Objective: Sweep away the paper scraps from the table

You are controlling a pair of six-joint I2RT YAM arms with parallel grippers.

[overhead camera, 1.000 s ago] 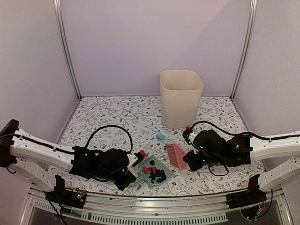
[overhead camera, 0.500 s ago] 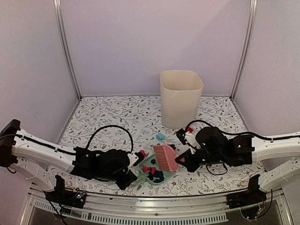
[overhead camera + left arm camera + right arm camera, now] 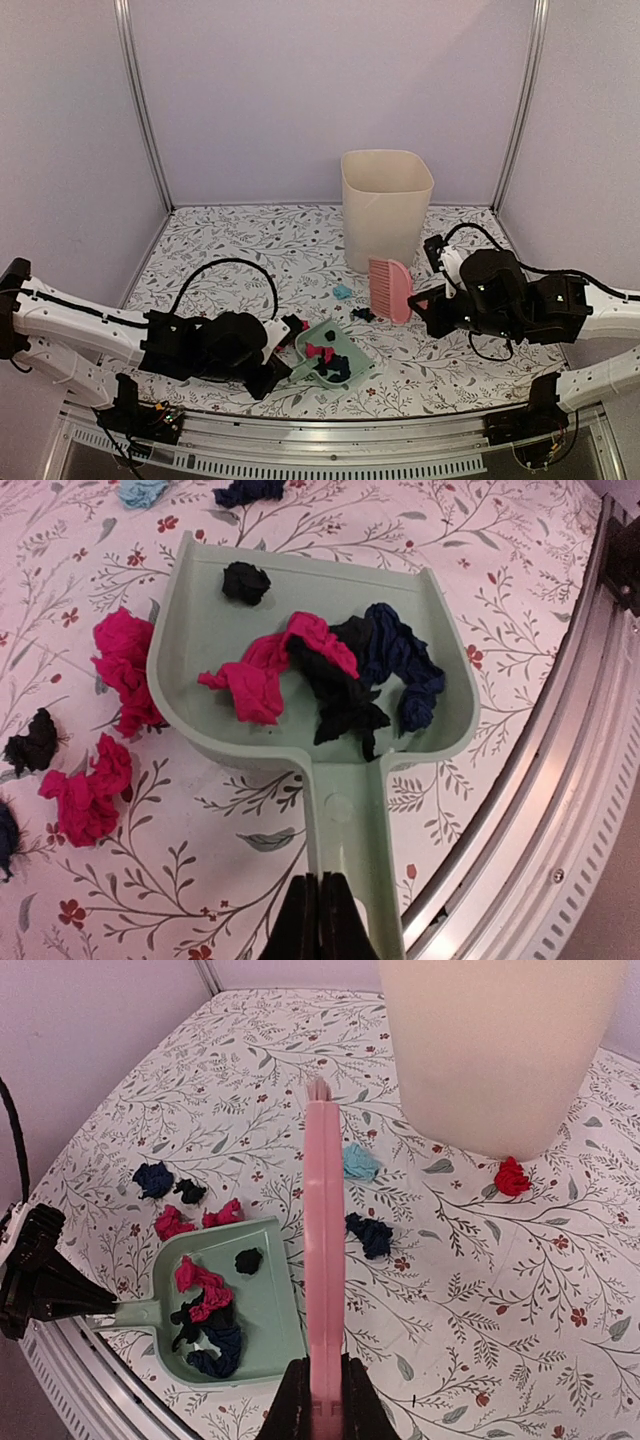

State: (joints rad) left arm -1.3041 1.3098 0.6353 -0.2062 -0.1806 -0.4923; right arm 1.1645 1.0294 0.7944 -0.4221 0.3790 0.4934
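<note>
My left gripper (image 3: 320,917) is shut on the handle of the mint-green dustpan (image 3: 300,600), which lies on the table (image 3: 240,240). Several paper scraps lie in the pan: pink (image 3: 268,675), black (image 3: 340,695) and navy (image 3: 405,670). More pink scraps (image 3: 125,665) and a black one (image 3: 30,742) lie on the table just left of the pan. My right gripper (image 3: 325,1397) is shut on the pink brush (image 3: 325,1230), held edge-on above the table. Beneath the brush lie a teal scrap (image 3: 360,1162), a navy scrap (image 3: 372,1233) and a red scrap (image 3: 512,1175).
A tall cream bin (image 3: 386,208) stands at the back centre, just behind the brush (image 3: 390,290). The metal rail (image 3: 560,800) runs along the near edge, close to the dustpan's right side. Pale lilac walls and posts close the table on three sides.
My right gripper has swept the brush over the dustpan, then lifted it up and to the right toward the bin. The dustpan has shifted a little with my left gripper.
</note>
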